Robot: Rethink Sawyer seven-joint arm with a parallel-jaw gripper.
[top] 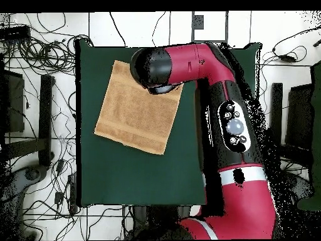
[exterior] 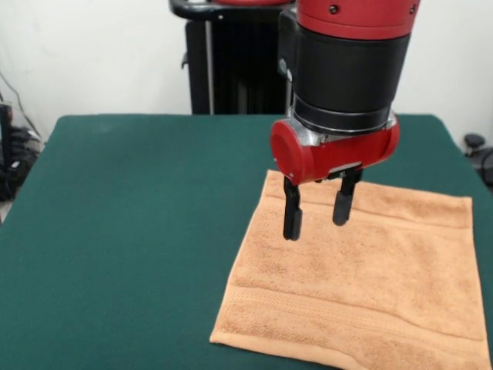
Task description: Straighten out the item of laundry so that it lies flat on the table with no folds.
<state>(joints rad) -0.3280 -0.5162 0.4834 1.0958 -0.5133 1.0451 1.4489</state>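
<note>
The light-orange terry towel [exterior: 362,285] lies spread out and flat on the dark green table [exterior: 131,231], at the right of the front view, with woven bands near its near and far edges. It also shows in the overhead view [top: 135,113], at the table's upper left, turned a little askew. My gripper [exterior: 317,214] hangs open and empty well above the towel's near left part, its two black fingers [exterior: 292,216] apart and pointing down. In the overhead view the arm's head [top: 157,68] covers the towel's upper right corner. No care tag shows.
The robot's black pedestal [exterior: 231,62] stands at the table's far side. In the overhead view the red arm [top: 235,132] runs along the table's right edge. Cables [top: 44,50] and stands lie on the floor around the table [top: 138,176].
</note>
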